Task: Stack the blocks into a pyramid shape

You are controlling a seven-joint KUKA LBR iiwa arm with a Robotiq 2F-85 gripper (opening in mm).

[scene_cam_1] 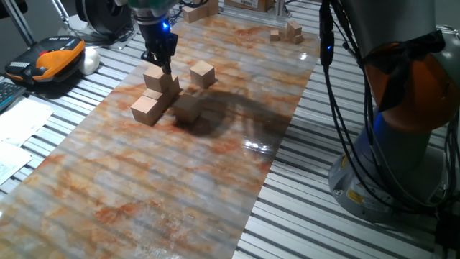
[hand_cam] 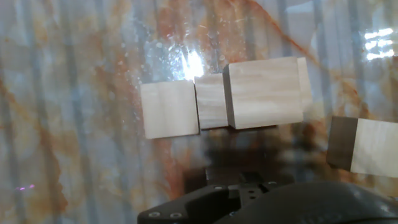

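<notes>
We hover our gripper (scene_cam_1: 164,67), its jaw shut, over the raised wooden cube (scene_cam_1: 159,79) topping the base row (scene_cam_1: 149,108), building the pyramid upward.

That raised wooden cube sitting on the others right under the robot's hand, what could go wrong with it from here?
1. The raised light-tan wooden cube seems to sit partly over a seam in the row below; if so, it might tip.
2. The black end effector hangs very near it, so any sideways move could knock it off.
3. A fall could scatter the low cubes on the glossy marble-patterned tabletop. The separate cube is out of harm's way.
</notes>
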